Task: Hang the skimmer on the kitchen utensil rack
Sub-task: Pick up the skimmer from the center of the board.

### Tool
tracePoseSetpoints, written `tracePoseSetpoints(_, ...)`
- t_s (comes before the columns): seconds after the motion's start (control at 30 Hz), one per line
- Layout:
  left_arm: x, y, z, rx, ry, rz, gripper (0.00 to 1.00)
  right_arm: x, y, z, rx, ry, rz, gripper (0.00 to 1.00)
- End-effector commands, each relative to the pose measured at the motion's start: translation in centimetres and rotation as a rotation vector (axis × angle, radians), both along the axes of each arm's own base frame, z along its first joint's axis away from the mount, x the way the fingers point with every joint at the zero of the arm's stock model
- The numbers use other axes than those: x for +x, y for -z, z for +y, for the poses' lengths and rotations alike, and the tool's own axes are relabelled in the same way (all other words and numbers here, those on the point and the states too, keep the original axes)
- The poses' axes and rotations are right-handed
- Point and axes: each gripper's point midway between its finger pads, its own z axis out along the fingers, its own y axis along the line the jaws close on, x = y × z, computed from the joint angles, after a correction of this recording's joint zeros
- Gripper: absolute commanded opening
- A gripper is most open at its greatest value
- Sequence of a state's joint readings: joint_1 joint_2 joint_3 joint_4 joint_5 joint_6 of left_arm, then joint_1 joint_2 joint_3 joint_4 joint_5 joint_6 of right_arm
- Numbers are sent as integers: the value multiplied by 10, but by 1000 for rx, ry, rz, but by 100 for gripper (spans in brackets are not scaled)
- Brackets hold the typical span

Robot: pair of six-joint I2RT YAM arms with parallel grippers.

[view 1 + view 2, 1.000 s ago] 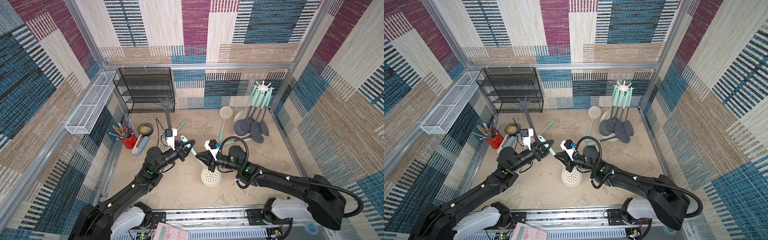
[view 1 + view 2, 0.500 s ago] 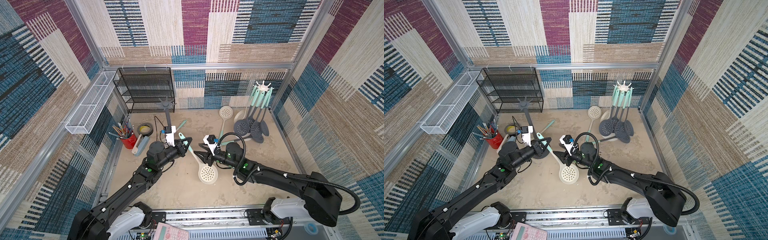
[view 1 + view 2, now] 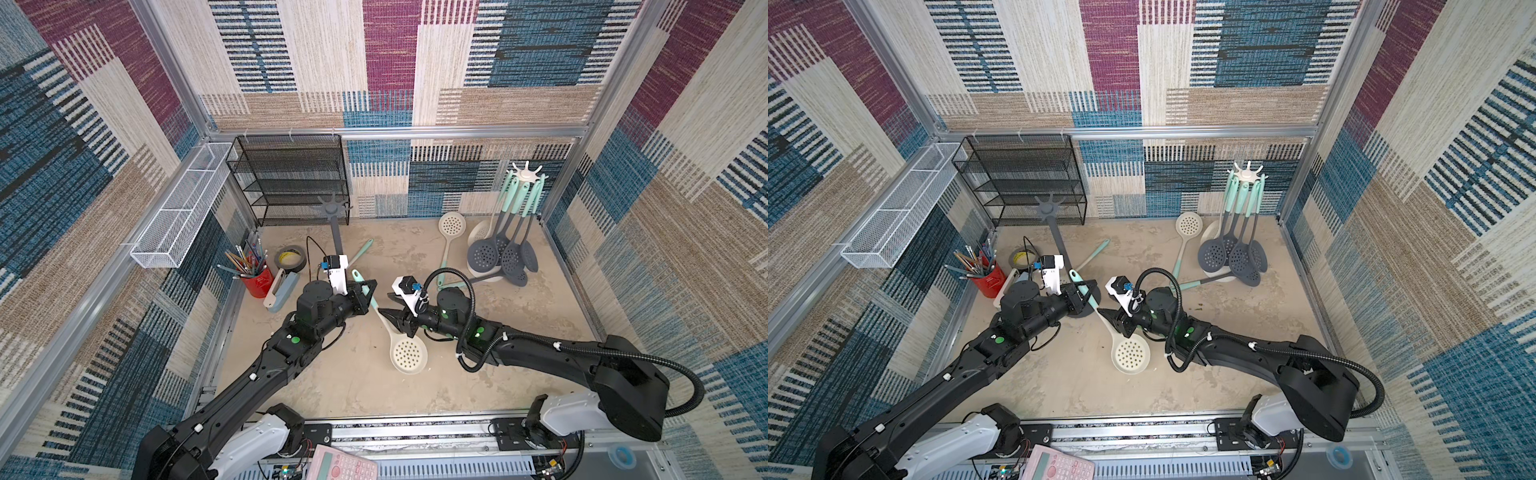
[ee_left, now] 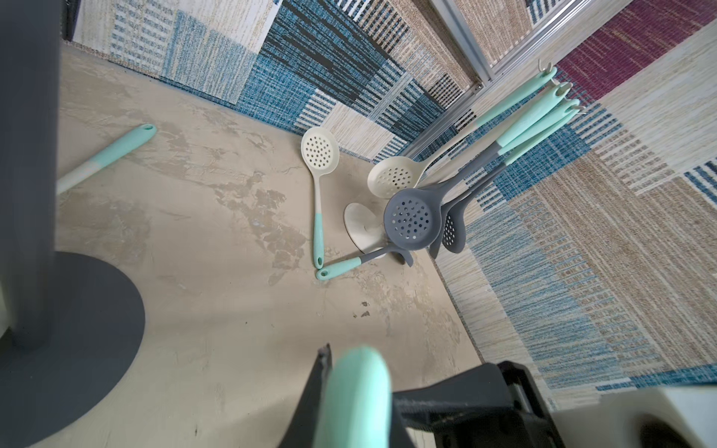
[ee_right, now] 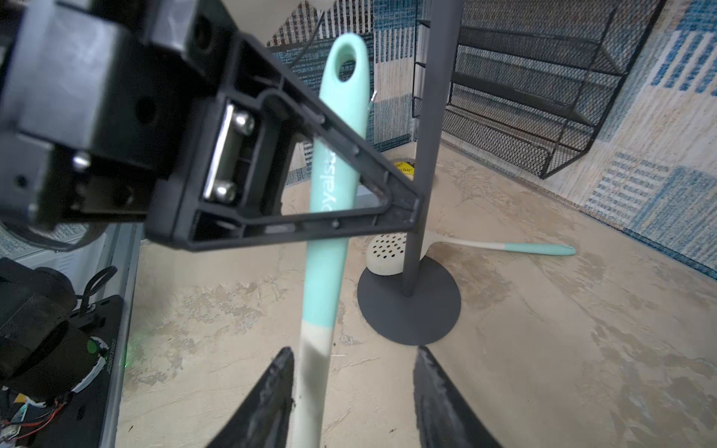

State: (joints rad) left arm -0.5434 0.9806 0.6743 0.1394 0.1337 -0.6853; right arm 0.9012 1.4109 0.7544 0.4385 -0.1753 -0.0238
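Note:
The skimmer (image 3: 409, 355) (image 3: 1130, 353) has a cream perforated head and a mint handle (image 5: 333, 232), and hangs tilted with its head low over the floor. My left gripper (image 3: 371, 291) (image 4: 361, 368) is shut on the mint handle. My right gripper (image 3: 388, 308) (image 5: 354, 353) is open around the cream shaft, which runs close beside one finger (image 5: 279, 372). The grey utensil rack (image 3: 332, 206) (image 5: 426, 155) stands empty just behind the left gripper. A white rack (image 3: 527, 172) at the back right carries several skimmers.
Loose skimmers lie on the floor: a cream one (image 3: 451, 232), a grey one (image 3: 465, 282), and one behind the grey rack's base (image 5: 388, 252). A red pencil cup (image 3: 255, 280), tape roll (image 3: 291, 259) and stapler (image 3: 282, 289) sit at the left. A black mesh shelf (image 3: 291, 183) stands at the back.
My right gripper has opened and let go of the skimmer's shaft. The left gripper has drawn the skimmer slightly leftward, toward the grey rack.

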Motion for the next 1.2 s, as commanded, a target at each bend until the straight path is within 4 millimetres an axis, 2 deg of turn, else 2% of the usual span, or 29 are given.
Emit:
tracePoseSetpoints(0.0, 2, -2, 5, -3, -31, 2, 0, -2, 2, 7, -5, -27, 6, 51)
tracePoseSetpoints(0.17, 2, -1, 3, 10, -23, -4, 0, 1, 18, 17, -43, -44, 37, 47)
tracePoseSetpoints(0.43, 4, 1, 4, 28, -32, 0, 0, 10, 22, 28, -74, -22, 30, 40)
tracePoseSetpoints(0.67, 6, 3, 10, 40, -66, 7, 0, 28, 29, 22, -120, 98, 31, 32)
tracePoseSetpoints(1.07, 10, 10, 22, 36, -155, 49, 0, 34, 47, 14, -183, 230, 48, 27)
tracePoseSetpoints(1.17, 11, 10, 25, 30, -171, 57, 0, 40, 53, 9, -203, 294, 54, 21)
